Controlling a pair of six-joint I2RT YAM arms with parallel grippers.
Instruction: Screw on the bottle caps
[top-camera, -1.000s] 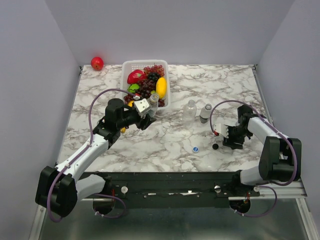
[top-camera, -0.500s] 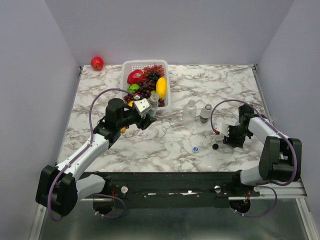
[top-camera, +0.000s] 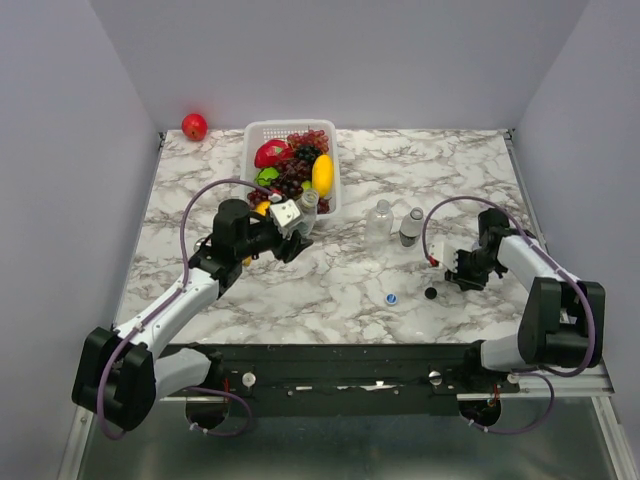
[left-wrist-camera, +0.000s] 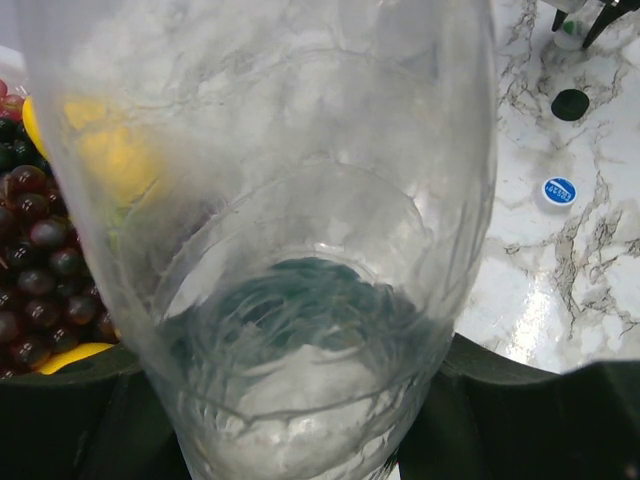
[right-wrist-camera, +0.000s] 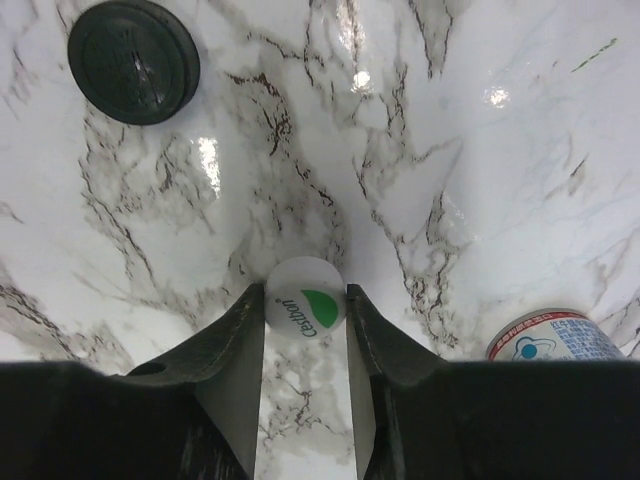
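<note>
Right fingers (right-wrist-camera: 225, 350) tight on white-green cap (right-wrist-camera: 305, 297) (left fingers (left-wrist-camera: 90, 415) around clear bottle (left-wrist-camera: 300, 230)).

The top camera looks steeply down from above and behind the arm bases (top-camera: 115, 375), far enough to take in the whole marble table (top-camera: 350, 270). The left wrist camera sits right against a clear bottle (left-wrist-camera: 300, 250) that fills its frame, glimpsing the blue cap (left-wrist-camera: 558, 191) and black cap (left-wrist-camera: 570, 104) at upper right. The right wrist camera looks down from close between its own fingers (right-wrist-camera: 232, 350) at the white-green cap (right-wrist-camera: 305, 308), sharing the black cap with both other views.
</note>
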